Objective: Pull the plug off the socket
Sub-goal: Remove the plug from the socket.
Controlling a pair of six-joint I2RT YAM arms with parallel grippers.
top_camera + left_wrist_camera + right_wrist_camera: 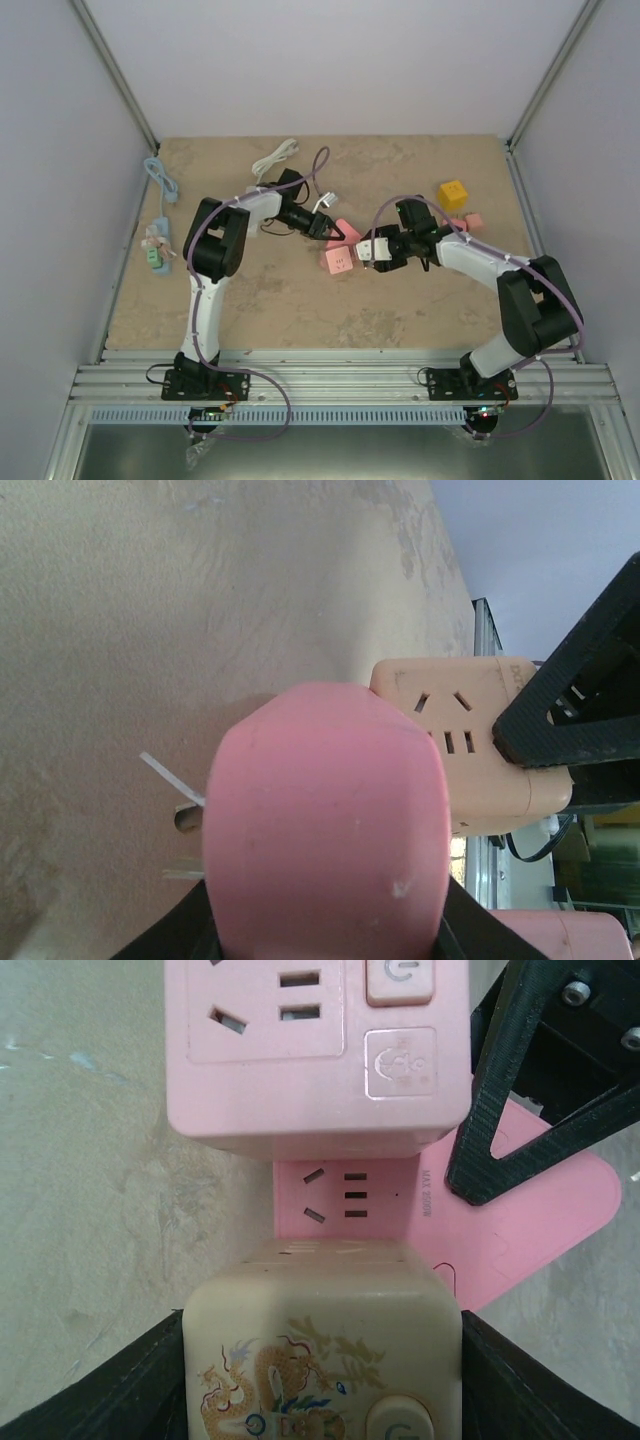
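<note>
Plug cube (320,1345) sits gripped in my right end effector (378,250), clear of the pink socket (345,1200) my left end effector (328,230) clamps; next, move it away.

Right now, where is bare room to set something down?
Free: the near table strip before the pink socket; the far edge between white cable and yellow cube. Crowded: the middle, around the left gripper and right gripper.
</note>
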